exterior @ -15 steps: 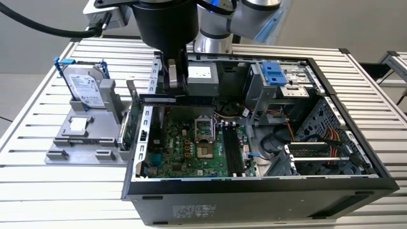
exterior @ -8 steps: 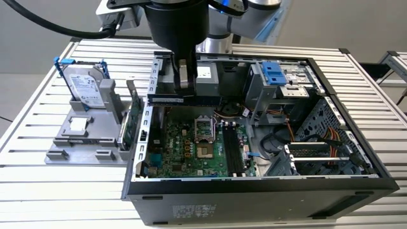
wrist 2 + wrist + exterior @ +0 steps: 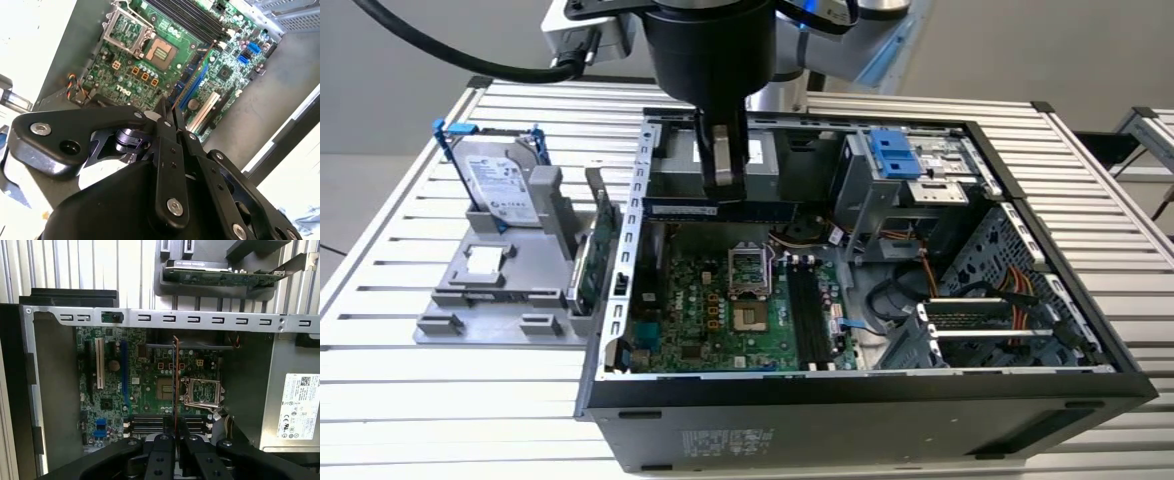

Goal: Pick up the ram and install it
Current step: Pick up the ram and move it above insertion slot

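The ram (image 3: 680,210), a thin dark-blue stick, hangs level over the back part of the open computer case (image 3: 854,390) in the exterior view. My gripper (image 3: 726,190) is shut on its top edge near the middle. In the first wrist view the ram (image 3: 176,375) shows edge-on, rising from between my gripper's (image 3: 177,429) closed fingers, above the green motherboard (image 3: 145,385). It sits well above the board and apart from the black memory slots (image 3: 147,422). In the second wrist view the gripper (image 3: 168,119) pinches the ram's edge (image 3: 165,107) over the motherboard (image 3: 150,65).
A silver hard drive (image 3: 498,178) stands in a grey holder (image 3: 480,300) at the exterior view's left. A green circuit card (image 3: 582,268) stands beside the case wall, also seen as the card (image 3: 220,277). A drive cage with blue tabs (image 3: 894,150) and cables (image 3: 947,280) fill the case's right.
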Controlling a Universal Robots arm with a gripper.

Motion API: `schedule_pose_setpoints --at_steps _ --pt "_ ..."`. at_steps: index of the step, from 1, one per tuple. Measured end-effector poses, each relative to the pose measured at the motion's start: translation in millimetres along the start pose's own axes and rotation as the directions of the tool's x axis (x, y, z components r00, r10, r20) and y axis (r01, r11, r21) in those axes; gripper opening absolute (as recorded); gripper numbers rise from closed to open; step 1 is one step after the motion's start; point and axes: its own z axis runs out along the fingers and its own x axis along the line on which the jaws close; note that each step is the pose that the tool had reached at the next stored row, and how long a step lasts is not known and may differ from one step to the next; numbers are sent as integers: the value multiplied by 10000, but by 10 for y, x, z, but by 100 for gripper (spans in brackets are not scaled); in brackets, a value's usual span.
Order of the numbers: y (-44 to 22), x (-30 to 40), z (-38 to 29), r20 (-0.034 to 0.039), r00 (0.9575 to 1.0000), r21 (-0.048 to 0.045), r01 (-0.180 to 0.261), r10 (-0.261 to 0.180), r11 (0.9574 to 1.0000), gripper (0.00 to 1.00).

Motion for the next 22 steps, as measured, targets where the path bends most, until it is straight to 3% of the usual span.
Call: schedule_pose_setpoints --at_steps 16,22 --pt "-27 0 4 -1 10000 0 0 0 10000 0" --pt "-100 2 14 0 10000 0 2 -2 10000 0"
